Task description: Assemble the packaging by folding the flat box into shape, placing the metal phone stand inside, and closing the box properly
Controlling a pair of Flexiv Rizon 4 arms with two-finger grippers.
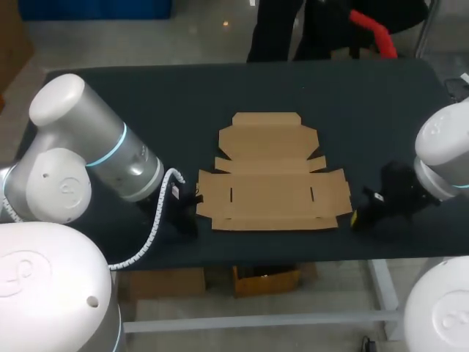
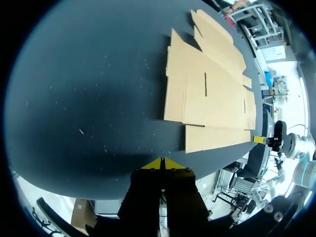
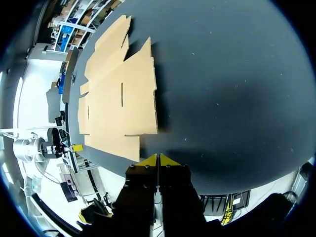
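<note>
Head view: black-topped table (image 1: 366, 95) carries one task item, a flat brown cardboard box blank (image 1: 272, 176), unfolded. It lies near the table's middle, closer to the front edge.

Box orientation: the widest panel runs left to right across the table. The narrower lid panel and its flaps extend from it toward the far edge. No panel is raised; all of them lie flat on the surface.

Metal phone stand: not seen in any view.

Left gripper (image 2: 162, 163): yellow tips pressed together, nothing between them. It sits low over the table, just beside the blank's left end near the front corner. In the left wrist view the blank lies ahead of the fingers and off to one side.

Right gripper (image 3: 158, 160): tips likewise closed on nothing. It sits just beside the blank's right end near the front corner, mirroring the left.

Key relation: the blank's long axis spans the gap between the two grippers, so each arm faces one short end. Neither arm looks clearly nearer. Contact with the cardboard cannot be confirmed on either side.

Judgement: folding has not begun. The side flaps at each end look like the likely first target.
</note>
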